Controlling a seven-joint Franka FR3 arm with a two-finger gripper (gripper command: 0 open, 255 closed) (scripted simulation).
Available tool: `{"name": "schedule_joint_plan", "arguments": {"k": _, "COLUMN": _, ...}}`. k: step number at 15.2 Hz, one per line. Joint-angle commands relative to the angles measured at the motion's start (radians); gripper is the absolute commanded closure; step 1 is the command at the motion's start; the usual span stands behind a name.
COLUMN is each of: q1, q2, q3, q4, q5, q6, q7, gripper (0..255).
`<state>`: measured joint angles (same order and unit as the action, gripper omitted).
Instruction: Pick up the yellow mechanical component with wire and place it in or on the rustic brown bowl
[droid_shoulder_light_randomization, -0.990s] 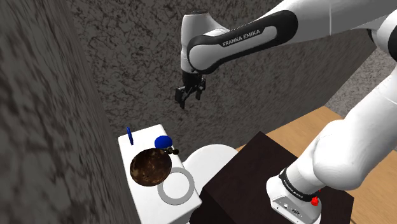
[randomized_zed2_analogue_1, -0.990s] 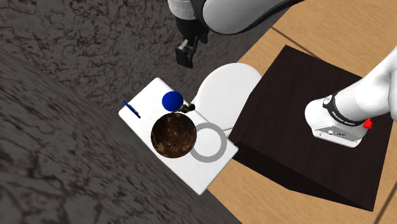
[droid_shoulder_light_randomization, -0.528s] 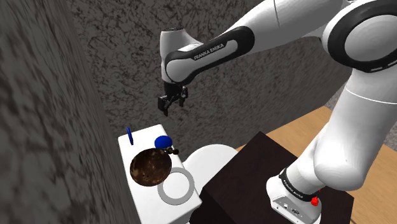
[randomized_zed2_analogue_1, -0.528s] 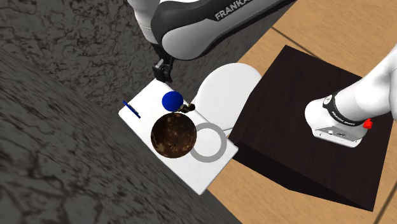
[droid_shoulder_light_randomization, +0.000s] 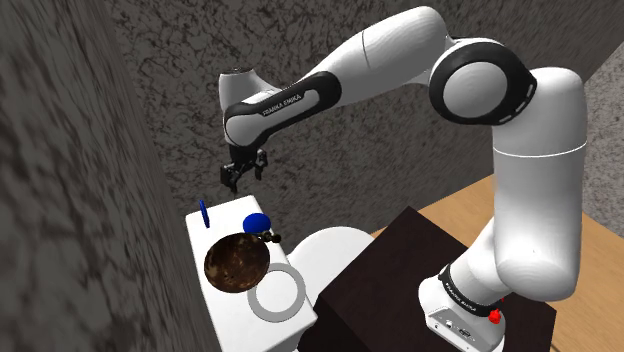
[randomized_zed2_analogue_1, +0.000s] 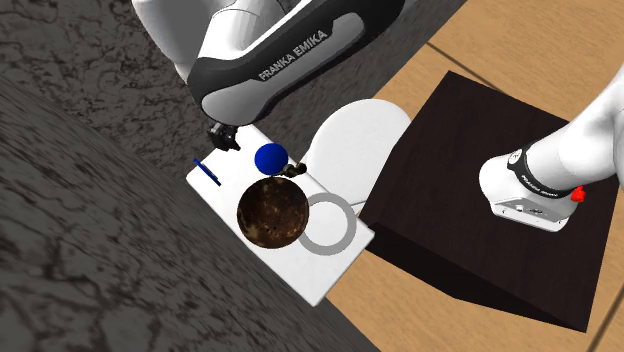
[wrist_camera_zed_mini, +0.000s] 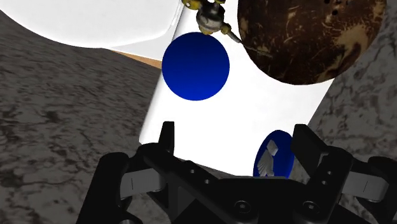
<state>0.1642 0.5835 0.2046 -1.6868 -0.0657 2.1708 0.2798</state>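
Two fingers (wrist_camera_zed_mini: 167, 137) of end effector (wrist_camera_zed_mini: 234, 137) spread above white lid (wrist_camera_zed_mini: 254, 121) edge.

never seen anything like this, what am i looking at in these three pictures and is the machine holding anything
It is a white robot arm mounted on a dark box beside a white toilet, all in a computer-drawn scene. Two pictures come from cameras outside the arm, looking down from different sides. The third comes from a camera on the arm's hand, looking along its black two-fingered tool. On the flat top of the toilet's tank are a mottled brown bowl, a grey ring, a blue ball, a thin blue disc and, between the ball and the bowl, a small yellowish component. The tool hangs above the tank top with its fingers apart. It holds nothing.
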Motion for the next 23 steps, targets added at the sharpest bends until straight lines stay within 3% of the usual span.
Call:
{"name": "schedule_joint_plan", "arguments": {"k": 1, "q1": 0.022, "q2": 0.091, "q3": 0.001, "q4": 0.106, "q5": -0.007, "q6": -0.018, "q7": 0.006, "gripper": 0}}
{"name": "schedule_joint_plan", "arguments": {"k": 7, "q1": 0.077, "q2": 0.340, "q3": 0.000, "q4": 0.426, "q5": -0.019, "q6": -0.095, "q7": 0.001, "gripper": 0}}
{"name": "schedule_joint_plan", "arguments": {"k": 15, "q1": 0.085, "q2": 0.395, "q3": -0.006, "q4": 0.416, "q5": -0.025, "q6": -0.031, "q7": 0.004, "gripper": 0}}
{"name": "schedule_joint_plan", "arguments": {"k": 22, "q1": 0.085, "q2": 0.395, "q3": -0.006, "q4": 0.416, "q5": -0.025, "q6": -0.031, "q7": 0.004, "gripper": 0}}
{"name": "schedule_joint_plan", "arguments": {"k": 23, "q1": 0.085, "q2": 0.395, "q3": -0.006, "q4": 0.416, "q5": -0.025, "q6": -0.031, "q7": 0.004, "gripper": 255}}
